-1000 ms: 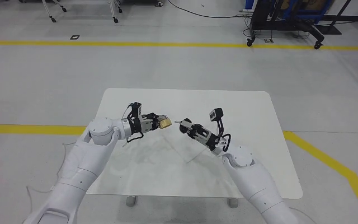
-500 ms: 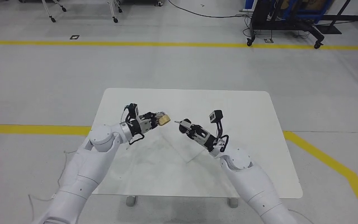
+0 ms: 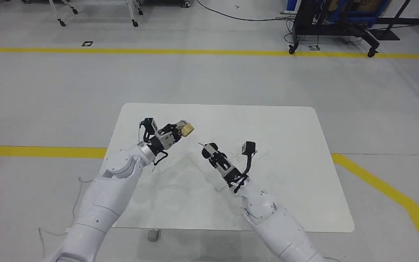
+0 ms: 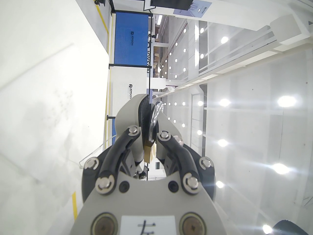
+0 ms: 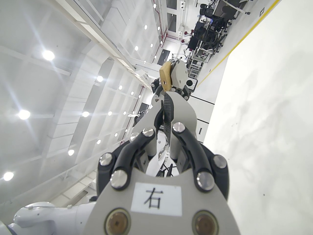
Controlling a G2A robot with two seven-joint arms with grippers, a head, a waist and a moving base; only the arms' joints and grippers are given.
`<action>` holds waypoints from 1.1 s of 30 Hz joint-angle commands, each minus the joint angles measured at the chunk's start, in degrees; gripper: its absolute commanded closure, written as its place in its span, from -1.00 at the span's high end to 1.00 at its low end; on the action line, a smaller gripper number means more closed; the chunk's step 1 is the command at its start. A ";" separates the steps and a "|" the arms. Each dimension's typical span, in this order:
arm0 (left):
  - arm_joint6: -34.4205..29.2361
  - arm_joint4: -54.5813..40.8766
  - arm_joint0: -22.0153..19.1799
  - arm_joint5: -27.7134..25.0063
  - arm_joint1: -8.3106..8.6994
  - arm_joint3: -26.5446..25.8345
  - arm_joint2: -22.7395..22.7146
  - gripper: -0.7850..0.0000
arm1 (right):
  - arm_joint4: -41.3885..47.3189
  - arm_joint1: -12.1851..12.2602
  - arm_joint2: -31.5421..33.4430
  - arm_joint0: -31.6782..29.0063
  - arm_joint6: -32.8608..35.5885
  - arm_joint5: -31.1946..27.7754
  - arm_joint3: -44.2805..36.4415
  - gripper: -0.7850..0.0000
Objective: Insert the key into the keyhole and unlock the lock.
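Observation:
In the top view my left gripper (image 3: 178, 132) is shut on a small brass padlock (image 3: 187, 129), held in the air over the white table (image 3: 281, 131). The left wrist view shows the silver shackle (image 4: 155, 113) clamped between the pads, with the brass body (image 4: 148, 151) below it. My right gripper (image 3: 207, 150) is shut on a thin key (image 3: 204, 145) that points toward the padlock across a short gap. From the right wrist view, its fingertips (image 5: 168, 101) are closed just short of the padlock (image 5: 165, 75), whose keyhole face is turned toward them.
Both grippers hover above the middle of the bare table surface (image 3: 288, 170). Yellow floor lines (image 3: 196, 51) run behind and beside the table. A dark wheeled rack (image 3: 334, 26) stands far off on the floor at the back right.
Both arms have shifted left. The left gripper carried the padlock farther from the robot and left; the right gripper with the key moved slightly left, so the gap widened a little.

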 commanded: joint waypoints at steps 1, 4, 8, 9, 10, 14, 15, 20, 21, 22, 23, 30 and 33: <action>0.90 1.65 0.30 -0.65 -0.12 -0.64 0.45 -1.00 | 0.68 -0.40 -0.73 0.52 -0.83 0.18 0.43 -1.00; 2.73 4.15 0.63 -1.50 -0.26 -1.34 0.91 -1.00 | 0.11 -0.91 -1.19 1.46 -3.25 -0.01 1.69 -1.00; 4.27 5.86 1.14 -1.57 -0.49 -2.21 1.41 -1.00 | -0.55 -1.56 -1.86 2.58 -5.51 0.10 3.41 -1.00; 4.49 6.36 1.17 -1.56 -0.52 -2.32 1.46 -1.00 | -0.45 -1.71 -2.09 2.76 -5.64 0.24 3.74 -1.00; 4.59 6.44 1.24 -1.50 -0.56 -2.42 1.47 -1.00 | -0.47 -1.85 -2.23 2.98 -5.87 0.43 4.05 -1.00; 4.48 7.05 1.40 -1.40 -0.68 -2.81 1.41 -1.00 | -0.74 -2.31 -2.66 3.65 -6.45 1.11 4.92 -1.00; 4.40 7.27 1.45 -1.38 -0.69 -2.87 1.38 -1.00 | -0.70 -2.42 -2.68 3.79 -6.62 1.25 5.06 -1.00; 4.50 8.89 1.73 -1.51 -0.73 -3.37 1.18 -1.00 | -0.61 -2.86 -2.65 4.24 -7.32 1.51 5.64 -1.00; 4.52 8.99 1.80 -1.53 -0.75 -3.49 1.11 -1.00 | -0.75 -2.92 -2.65 4.28 -7.33 1.43 5.69 -1.00; 4.58 8.99 1.86 -1.56 -0.76 -3.54 1.04 -1.00 | -0.89 -2.96 -2.63 4.29 -7.39 1.41 5.73 -1.00; 4.76 9.03 1.94 -1.65 -0.78 -3.64 0.85 -1.00 | -1.15 -3.03 -2.57 4.28 -7.60 1.35 5.76 -1.00; 6.99 7.22 2.64 -0.41 -1.01 -3.85 -0.39 -1.00 | -4.20 -3.36 -2.33 3.50 -10.12 -0.28 5.32 -1.00; 7.25 7.36 2.68 -0.05 -1.11 -3.93 -0.54 -1.00 | -5.23 -3.57 -2.46 3.16 -11.13 -0.55 5.16 -1.00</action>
